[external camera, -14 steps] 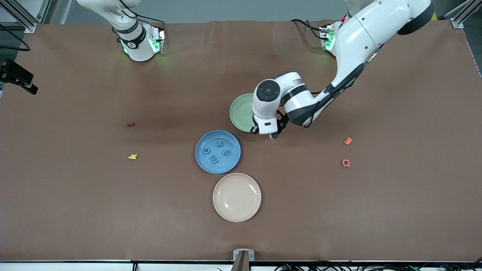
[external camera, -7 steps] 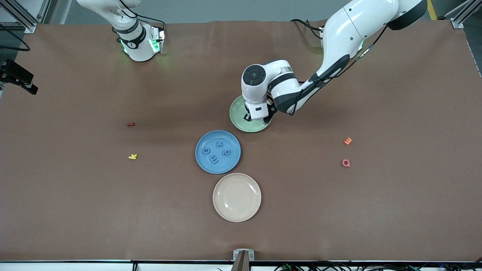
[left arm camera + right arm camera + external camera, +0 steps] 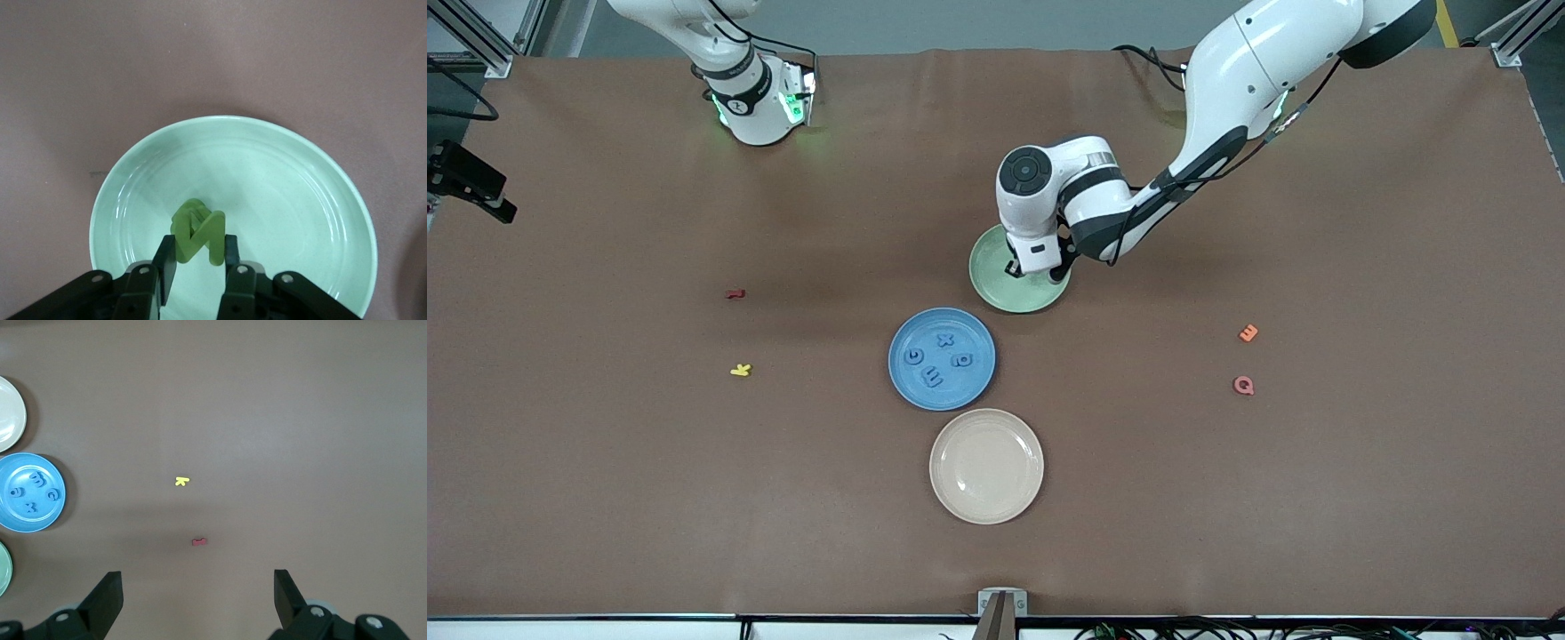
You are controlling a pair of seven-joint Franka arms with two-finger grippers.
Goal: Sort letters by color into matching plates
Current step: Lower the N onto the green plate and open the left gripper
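Green letter pinched in the left gripper over the pale green plate

Left gripper's fingers are clamped on a green letter standing on edge, low over the middle of the green plate; another green piece shows just past it in the left wrist view, its shape unclear. Nearer the front camera lies the blue plate with four blue letters in it, then a cream plate nearer again. The right gripper waits high up, its jaws wide apart and holding nothing. A yellow letter and a red letter lie toward the right arm's end of the table; an orange letter and a pink letter lie toward the left arm's end.
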